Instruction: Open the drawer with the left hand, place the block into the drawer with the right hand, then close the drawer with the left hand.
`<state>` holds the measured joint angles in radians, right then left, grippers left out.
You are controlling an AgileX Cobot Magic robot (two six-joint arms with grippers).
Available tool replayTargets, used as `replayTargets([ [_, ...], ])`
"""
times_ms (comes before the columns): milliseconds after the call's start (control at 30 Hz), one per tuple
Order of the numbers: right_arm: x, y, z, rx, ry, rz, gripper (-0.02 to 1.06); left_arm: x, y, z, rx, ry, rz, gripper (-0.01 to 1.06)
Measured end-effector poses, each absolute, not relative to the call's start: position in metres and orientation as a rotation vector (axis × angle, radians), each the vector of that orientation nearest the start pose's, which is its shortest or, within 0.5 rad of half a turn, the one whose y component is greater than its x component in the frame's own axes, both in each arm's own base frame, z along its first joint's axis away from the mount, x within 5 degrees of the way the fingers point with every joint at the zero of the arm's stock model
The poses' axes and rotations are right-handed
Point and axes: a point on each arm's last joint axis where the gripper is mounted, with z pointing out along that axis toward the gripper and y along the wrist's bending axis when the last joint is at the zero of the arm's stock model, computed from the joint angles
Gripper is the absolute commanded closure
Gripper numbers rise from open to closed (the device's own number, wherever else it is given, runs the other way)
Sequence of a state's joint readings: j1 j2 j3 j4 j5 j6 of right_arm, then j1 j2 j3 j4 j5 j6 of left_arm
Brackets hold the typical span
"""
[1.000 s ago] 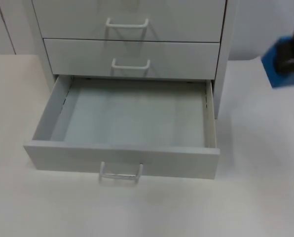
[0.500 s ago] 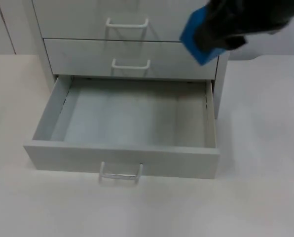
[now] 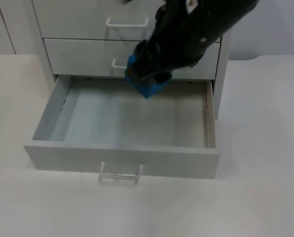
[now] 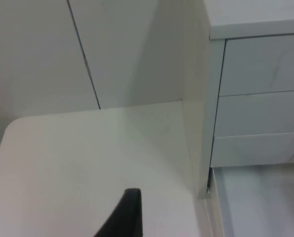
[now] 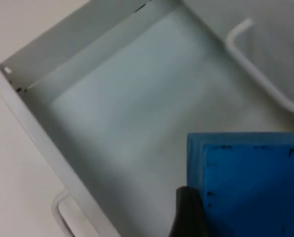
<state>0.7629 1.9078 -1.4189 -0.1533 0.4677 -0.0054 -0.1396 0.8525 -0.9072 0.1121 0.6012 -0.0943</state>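
Right tool (image 3: 148, 79) clamped on blue block (image 3: 149, 88) above open drawer (image 3: 122, 155) rear; early release risks striking upper handle (image 3: 130, 64); left tool (image 4: 125, 217) waiting, closure indeterminable.

My right arm reaches in from the upper right, forearm angled down and left. My right gripper (image 3: 146, 79) hangs over the drawer's back edge, fingers clamped on the blue block (image 3: 147, 85). My left gripper (image 4: 125, 217) waits over the table's left side, beside the cabinet.
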Motion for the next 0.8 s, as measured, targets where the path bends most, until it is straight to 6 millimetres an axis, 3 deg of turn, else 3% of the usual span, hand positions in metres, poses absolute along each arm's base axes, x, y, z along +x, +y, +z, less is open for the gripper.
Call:
replayTargets([
  [67, 0.314, 0.295, 0.223, -1.056, 2.215, 0.192, 1.05, 0.169, -0.018, 0.378, 0.1, 2.024, -0.025, 0.0],
  [267, 0.321, 0.305, 0.179, -1.132, 2.247, 0.166, 1.05, 0.168, -0.018, 0.377, 0.098, 2.036, -0.024, 0.0],
  [800, 0.341, 0.327, 0.144, -1.119, 2.203, 0.197, 1.05, 0.168, -0.018, 0.377, 0.088, 2.039, -0.03, 0.0],
])
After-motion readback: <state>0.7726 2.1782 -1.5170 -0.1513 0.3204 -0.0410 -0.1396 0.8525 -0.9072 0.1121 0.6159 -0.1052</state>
